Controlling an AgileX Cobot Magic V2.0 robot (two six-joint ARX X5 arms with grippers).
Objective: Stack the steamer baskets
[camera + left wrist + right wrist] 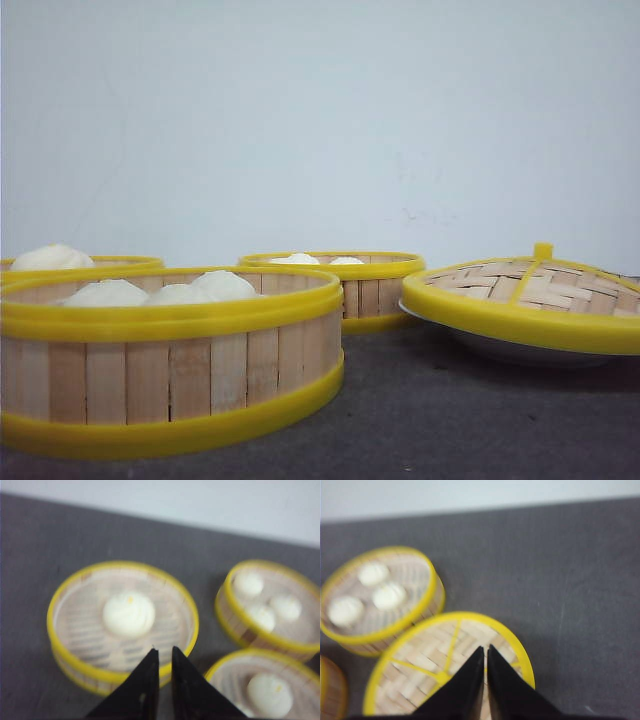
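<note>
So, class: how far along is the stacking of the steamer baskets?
Nothing is stacked yet: the near basket, left basket and far basket all sit apart on the table. Nothing is in hand; the left gripper and right gripper hold nothing. All stacking remains, and the lid rests on a plate.

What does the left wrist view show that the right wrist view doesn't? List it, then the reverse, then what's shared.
Only the left wrist view: the left gripper and a steamer basket holding one bun.
Only the right wrist view: the right gripper and the woven lid.
Both: the grey tabletop and, apparently, the same three-bun basket.
</note>
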